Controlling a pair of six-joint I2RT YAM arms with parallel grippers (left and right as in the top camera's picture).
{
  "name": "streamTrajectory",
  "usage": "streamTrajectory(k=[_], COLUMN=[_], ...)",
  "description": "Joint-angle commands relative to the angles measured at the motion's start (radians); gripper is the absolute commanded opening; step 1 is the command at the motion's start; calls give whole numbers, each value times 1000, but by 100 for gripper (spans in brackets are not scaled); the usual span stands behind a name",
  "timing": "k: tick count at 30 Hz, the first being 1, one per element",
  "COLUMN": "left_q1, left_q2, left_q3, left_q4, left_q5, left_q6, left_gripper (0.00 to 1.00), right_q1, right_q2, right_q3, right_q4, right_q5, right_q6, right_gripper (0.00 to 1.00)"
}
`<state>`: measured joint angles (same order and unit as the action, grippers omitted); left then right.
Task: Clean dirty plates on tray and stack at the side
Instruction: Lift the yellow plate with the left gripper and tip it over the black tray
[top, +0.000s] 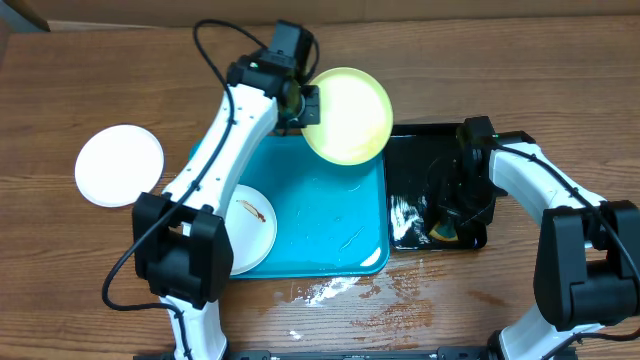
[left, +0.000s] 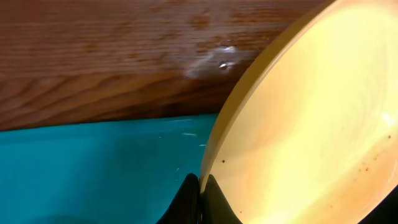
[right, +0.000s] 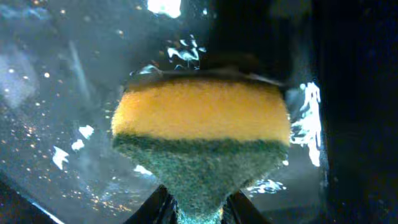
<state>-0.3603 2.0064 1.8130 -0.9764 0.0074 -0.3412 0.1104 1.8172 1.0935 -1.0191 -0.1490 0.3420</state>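
White plate (top: 258, 232) half hidden under left arm (top: 235, 130); yellow-green plate (left: 311, 124) cut off, left wrist view.

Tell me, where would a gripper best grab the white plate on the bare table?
Probably by the rim. The white plate lies flat on the table, round and shallow, so only its thin edge offers a pinch. Coming from the side facing the tray looks shortest for the left arm; the left gripper pinches the yellow plate by its rim likewise.
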Motion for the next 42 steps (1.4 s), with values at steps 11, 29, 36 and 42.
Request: streamTrajectory(k=[11,29,36,42], left_q1=[-145,-440,-537,-603], left_q2=[-31,-31,-31,-31], left_q3=[31,31,31,31], left_q4=[176,410,447,443], left_q5=[11,-600,-904,-974], left_q6=[-33,282,320,305], left_gripper=[4,4,4,4], right_q1=[-118,-192,-288,-425], right_q2=[-196,-222,-222,-222], right_q3=[141,158,158,158], right_q4=[-121,-106,-31,-25], right_q5=[-171,-192,-190,-239], right_q6=[-89,-134,-75,-42], right_gripper=[82,92,100,100])
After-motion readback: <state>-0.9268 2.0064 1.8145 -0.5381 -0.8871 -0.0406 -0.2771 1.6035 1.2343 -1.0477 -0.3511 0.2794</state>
